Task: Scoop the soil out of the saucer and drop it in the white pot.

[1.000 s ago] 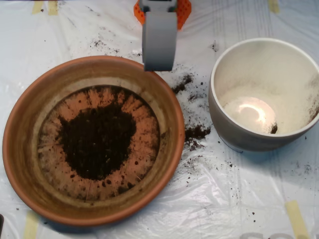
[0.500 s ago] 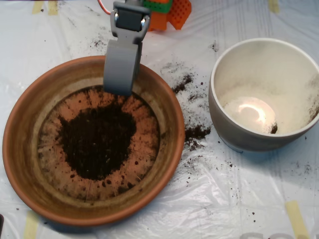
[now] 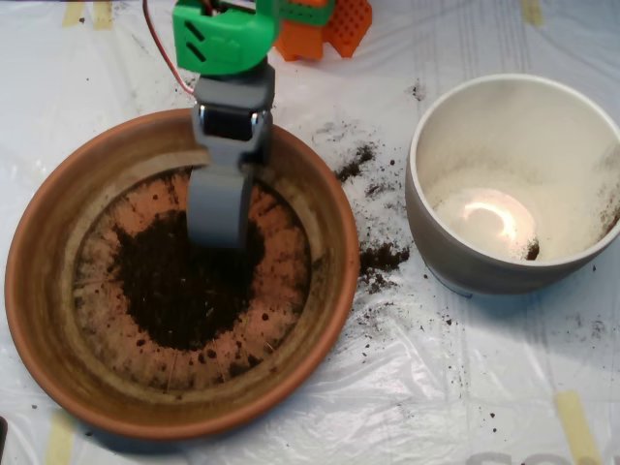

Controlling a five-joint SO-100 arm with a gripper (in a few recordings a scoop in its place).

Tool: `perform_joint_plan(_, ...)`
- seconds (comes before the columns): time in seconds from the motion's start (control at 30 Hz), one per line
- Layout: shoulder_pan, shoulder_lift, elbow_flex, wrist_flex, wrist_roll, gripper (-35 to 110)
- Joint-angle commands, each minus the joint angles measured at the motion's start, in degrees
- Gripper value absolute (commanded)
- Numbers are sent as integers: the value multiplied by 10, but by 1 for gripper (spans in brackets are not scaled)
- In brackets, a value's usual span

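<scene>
Reaching down from the top edge, green joint housing [image 3: 221,39] uppermost, grey bracket below it, and the grey scoop [image 3: 219,208] pointing straight down the picture into the saucer [image 3: 44,291]. Hanging with the scoop's lower tip over the upper edge of the soil [image 3: 184,281]; whether touching it or just above, impossible to tell from overhead. Showing only the scoop's smooth back. Lying directly below the tip and spreading toward the lower left, the dark soil heap filling the saucer's stained middle. Sitting well off to the right of the scoop, the white pot [image 3: 436,242], with spilled crumbs [image 3: 383,258] scattering on the plastic sheet [image 3: 407,387] between
</scene>
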Motion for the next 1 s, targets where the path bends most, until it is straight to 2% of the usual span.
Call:
perform_joint_plan(0.0,11,-40,-92,20,-6,42)
perform_joint_plan(0.53,22,-237,-230,19,-11,43)
perform_joint_plan(0.97,-14,-279,-258,20,-22,41)
